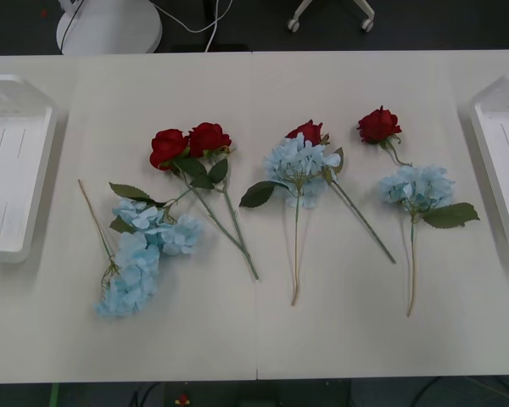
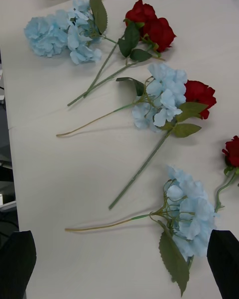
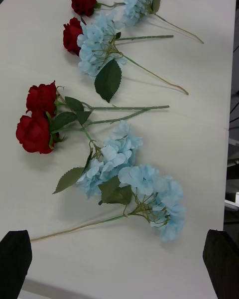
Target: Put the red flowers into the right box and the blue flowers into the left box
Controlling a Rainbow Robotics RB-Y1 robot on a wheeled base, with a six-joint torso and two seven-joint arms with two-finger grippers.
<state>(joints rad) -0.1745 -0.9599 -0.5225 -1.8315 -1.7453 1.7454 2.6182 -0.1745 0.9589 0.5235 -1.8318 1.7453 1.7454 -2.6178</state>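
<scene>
All eight flowers are lying across the middle of the tabletop [image 1: 263, 339], heads pointing toward its far edge and stems trailing toward the near edge, except for the blue pair on the left, which is lying the other way round. None is sitting in a tray yet, so the sorting is not begun.

Two red flowers [image 1: 187, 144] are lying side by side left of centre, their stems crossing the stalk of one of two blue flowers [image 1: 148, 250] that are bunching together nearer the left edge. At centre, a third rose [image 1: 308, 131] is peeking out from behind a blue cluster [image 1: 299, 167] that is overlapping it. Toward the right edge, the fourth rose [image 1: 379, 125] is lying just beyond the last blue cluster [image 1: 416, 187].

The left box [image 1: 13, 170] is waiting at the left edge and the right box [image 1: 502, 144] at the right edge, each well apart from the flowers.

The left gripper [image 3: 119, 264] is hovering released to the left of the blue pair, fingers spread wide. The right gripper [image 2: 119, 264] is hovering likewise released to the right of the rightmost blue cluster. Overlapping blooms will probably need picking by the stem.
</scene>
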